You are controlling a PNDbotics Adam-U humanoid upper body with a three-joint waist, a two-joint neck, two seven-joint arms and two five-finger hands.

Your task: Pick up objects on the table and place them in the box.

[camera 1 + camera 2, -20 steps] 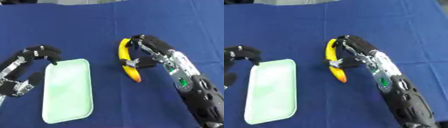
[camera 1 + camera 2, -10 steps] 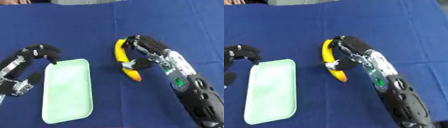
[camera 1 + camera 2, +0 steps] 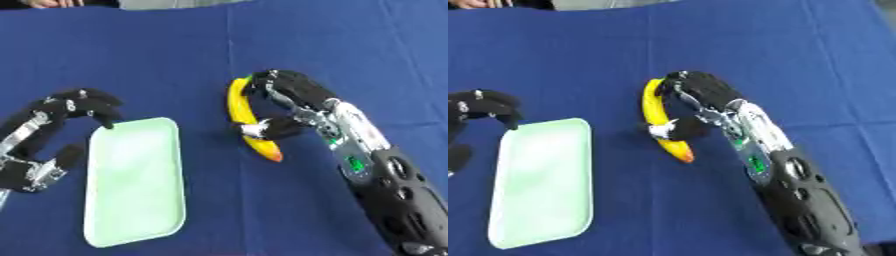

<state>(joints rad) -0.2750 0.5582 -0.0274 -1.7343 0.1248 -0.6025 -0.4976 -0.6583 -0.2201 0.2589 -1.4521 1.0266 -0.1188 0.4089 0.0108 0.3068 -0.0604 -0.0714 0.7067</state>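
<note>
A yellow banana (image 3: pixel 237 106) lies on the blue tablecloth, its reddish tip toward me. My right hand (image 3: pixel 294 93) reaches in from the lower right. Its fingers curl over the banana's far end and its thumb (image 3: pixel 269 129) presses against the near part. A pale green shallow box (image 3: pixel 133 181) lies flat at the lower left with nothing in it. My left hand (image 3: pixel 63 108) hovers at the box's far left corner with its fingers curled; one fingertip is at the corner and nothing is held.
The blue cloth (image 3: pixel 175 50) covers the whole table. Open cloth lies between the banana and the box and across the far side.
My right hand has drawn the banana slightly to the left, toward the box. The left hand and the box have not moved.
</note>
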